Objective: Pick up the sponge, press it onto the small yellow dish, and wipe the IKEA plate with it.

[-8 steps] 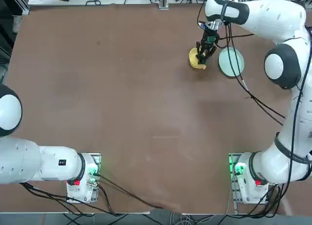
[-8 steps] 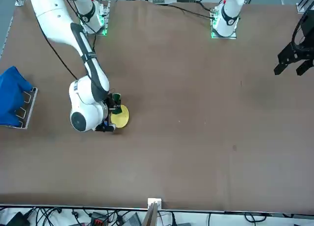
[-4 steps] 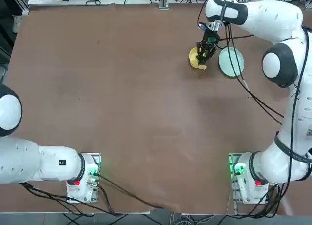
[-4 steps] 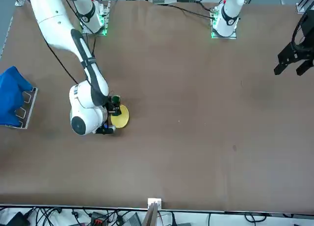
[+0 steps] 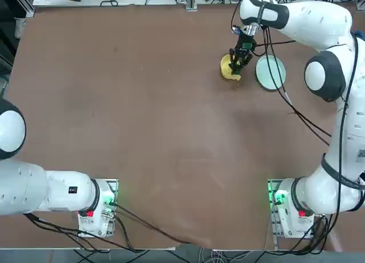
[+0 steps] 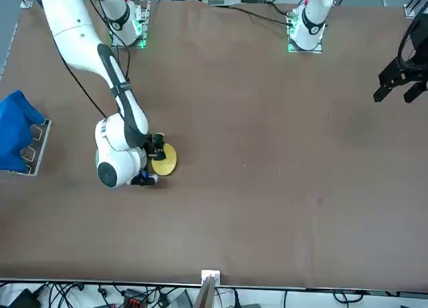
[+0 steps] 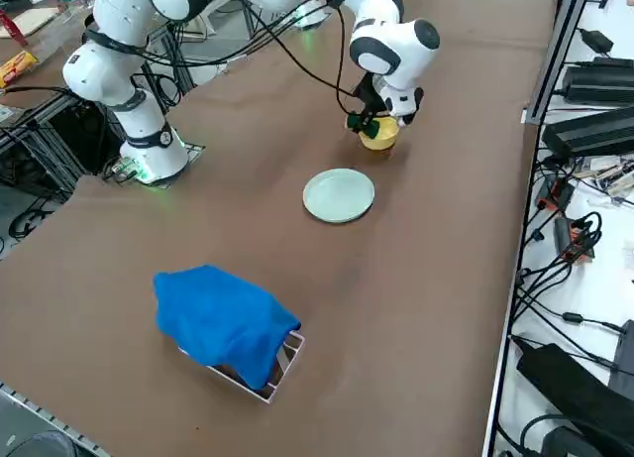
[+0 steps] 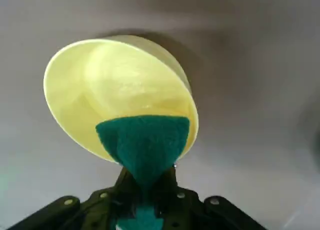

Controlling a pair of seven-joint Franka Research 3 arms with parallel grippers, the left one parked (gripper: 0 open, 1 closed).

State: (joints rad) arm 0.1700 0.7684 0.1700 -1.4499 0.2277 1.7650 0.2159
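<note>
The sponge [image 8: 142,142], a small block with a dark green scrubby face, is pinched between the fingers of the right gripper [image 8: 145,187], which are squeezed tight on it so the green end fans out wider past the tips. It's sitting right over the small round yellow dish [image 8: 112,85], and from the wrist camera the green end overlaps the dish's rim and inner slope; can't really tell if it's actually pressing on the surface or just above it. In the overhead shot the right gripper [image 5: 239,56] points down at the dish [image 5: 228,69] in the far right part of the brown table [image 5: 142,120], with the white right arm [image 5: 302,17] reaching across from the right edge. The round shallow pale mint-green plate [image 5: 270,72] lies flat just to the right of the yellow dish, near it but not touching, and nothing's on it. From the side camera there's also a crumpled blue cloth [image 7: 220,321] draped over a small rack, well apart from both dishes, out past the plate [image 7: 339,195].
</note>
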